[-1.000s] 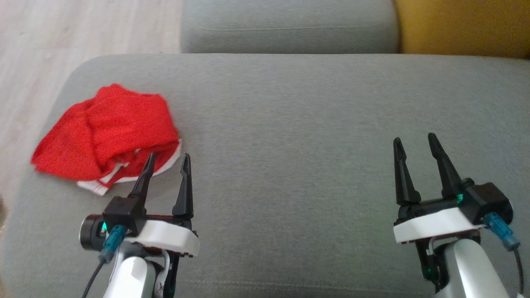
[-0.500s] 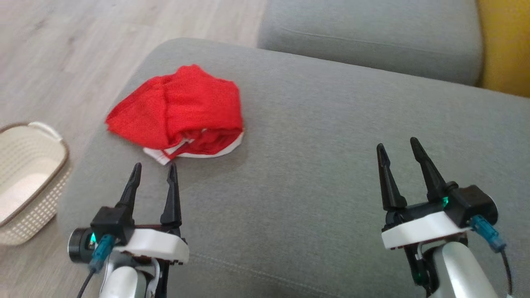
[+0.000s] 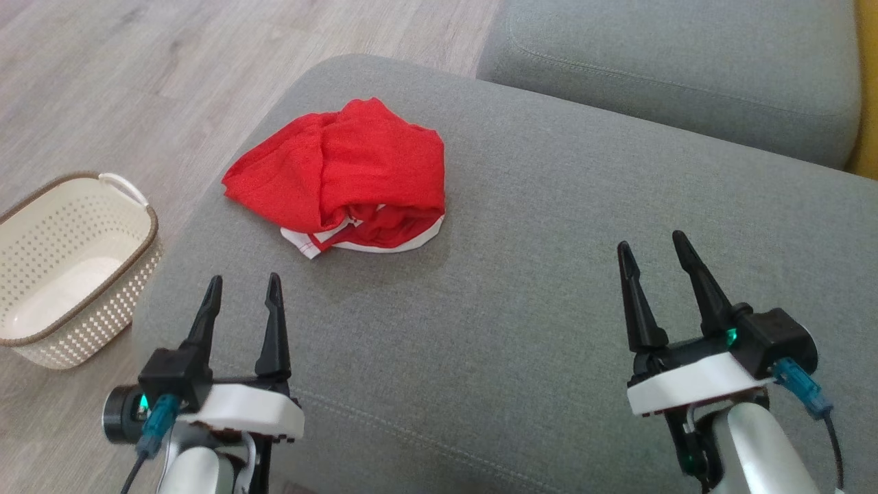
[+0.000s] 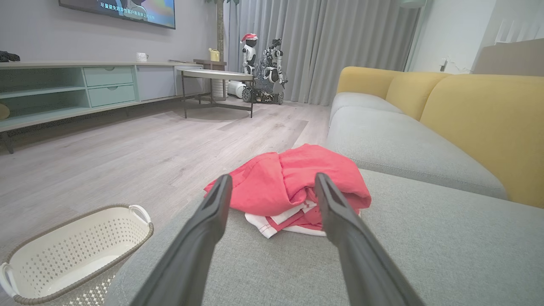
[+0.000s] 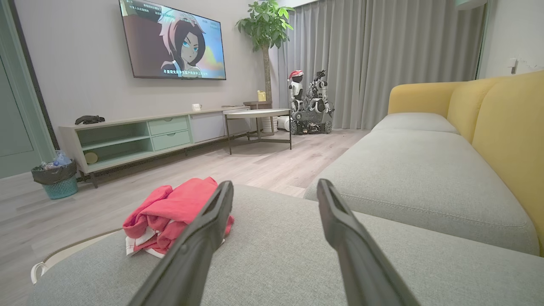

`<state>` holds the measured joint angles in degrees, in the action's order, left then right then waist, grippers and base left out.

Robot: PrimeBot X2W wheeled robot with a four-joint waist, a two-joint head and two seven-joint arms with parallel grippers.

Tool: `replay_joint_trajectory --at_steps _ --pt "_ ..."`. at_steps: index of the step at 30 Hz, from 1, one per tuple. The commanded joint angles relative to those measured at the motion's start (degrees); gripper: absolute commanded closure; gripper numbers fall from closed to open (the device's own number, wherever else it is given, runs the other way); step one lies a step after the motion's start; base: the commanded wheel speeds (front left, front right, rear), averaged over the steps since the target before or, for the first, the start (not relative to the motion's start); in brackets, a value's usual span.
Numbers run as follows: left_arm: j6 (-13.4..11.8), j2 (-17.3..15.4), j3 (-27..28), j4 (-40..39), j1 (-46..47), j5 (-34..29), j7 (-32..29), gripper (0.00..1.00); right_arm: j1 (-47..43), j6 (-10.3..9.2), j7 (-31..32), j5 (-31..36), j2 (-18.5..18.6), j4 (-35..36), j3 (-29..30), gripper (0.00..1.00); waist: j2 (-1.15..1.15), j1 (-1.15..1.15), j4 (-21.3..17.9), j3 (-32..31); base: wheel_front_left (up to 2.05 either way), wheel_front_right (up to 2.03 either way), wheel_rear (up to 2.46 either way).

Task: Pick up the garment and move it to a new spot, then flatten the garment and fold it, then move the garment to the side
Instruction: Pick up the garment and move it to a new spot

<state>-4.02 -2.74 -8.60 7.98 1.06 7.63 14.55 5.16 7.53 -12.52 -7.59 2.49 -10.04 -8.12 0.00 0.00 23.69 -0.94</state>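
Grey upholstery runs under both grippers in the head view: a sofa seat cushion [image 3: 549, 295], with pale wood floor [image 3: 137, 82] beyond its left edge. A crumpled red garment [image 3: 350, 171] with white trim lies in a heap on the cushion's far left part, and nothing touches it. The left gripper [image 3: 243, 281] hovers near it, short of the white hem, jaws apart and empty. The right gripper [image 3: 651, 241] hangs well apart to the right, also spread and empty. A cream perforated basket [image 3: 152, 221] stands on the floor beside the sofa.

In the left wrist view, the two dark fingers [image 4: 204, 229] frame the garment, which lies straight ahead near the cushion's edge. Yellow backrests [image 4: 488, 127] rise on the right.

In the right wrist view, the garment sits to the left, partly hidden behind one finger. A wall television [image 5: 172, 44] and a low cabinet [image 5: 127, 136] stand across the room.

The pick-up looks not yet begun. The next move likely calls for the left arm to reach forward and down and close on a thick fold rather than the thin hem.
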Motion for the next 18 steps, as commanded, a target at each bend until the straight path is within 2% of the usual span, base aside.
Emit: replay_joint_trajectory --at_steps 1,11,18 --pt "0.1 -0.1 1.9 -2.2 1.8 -0.4 0.4 0.0 1.2 -0.04 0.0 -0.5 0.4 1.6 -1.4 0.0 0.0 0.0 0.0 0.1 0.0 0.0 0.0" --pt "0.0 -0.1 3.4 -2.4 2.4 0.3 0.4 0.0 1.4 -0.04 0.3 -0.2 0.4 2.1 -1.3 0.0 0.0 0.0 -0.8 1.7 0.0 0.0 0.0" --pt "2.2 -1.0 7.3 -0.2 5.9 1.0 0.4 0.0 2.7 -0.04 1.7 1.7 0.4 4.7 0.3 0.0 0.0 0.0 -2.9 6.3 0.0 0.0 0.0"
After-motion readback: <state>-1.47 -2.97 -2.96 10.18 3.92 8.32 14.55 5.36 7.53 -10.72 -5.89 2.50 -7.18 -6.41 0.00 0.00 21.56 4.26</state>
